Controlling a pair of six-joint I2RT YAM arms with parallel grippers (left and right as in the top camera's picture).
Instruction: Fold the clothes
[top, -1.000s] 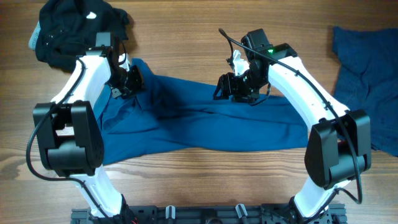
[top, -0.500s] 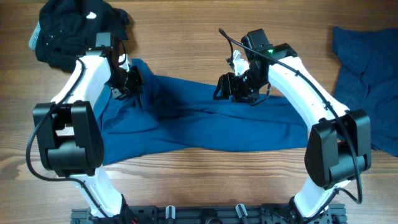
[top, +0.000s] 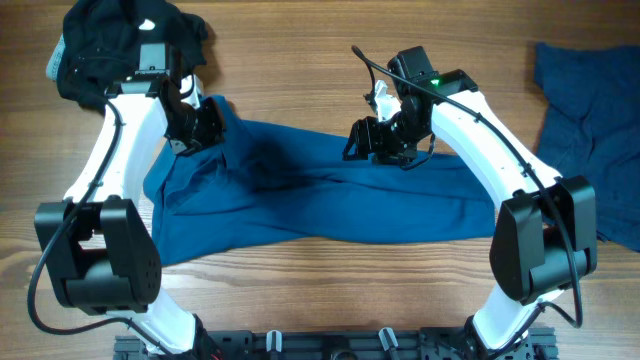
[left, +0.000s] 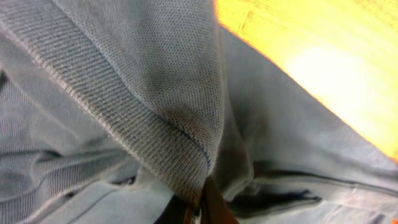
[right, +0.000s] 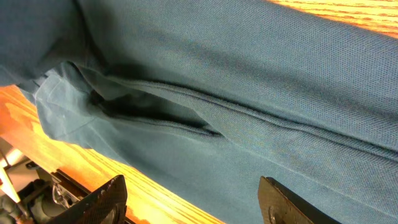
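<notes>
Behind the left gripper (top: 203, 128) pinching blue polo shirt (top: 330, 205), black garment (top: 110, 45), right gripper (top: 360, 140) spread wide, darker garment (top: 590, 120) far right.

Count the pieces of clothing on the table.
3: blue shirt in the middle, black garment far left, darker blue garment at the right edge; others may hide underneath.

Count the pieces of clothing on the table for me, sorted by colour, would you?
Medium-blue shirt: 1
Dark-blue garment: 1
Black garment: 1
Total: 3
</notes>
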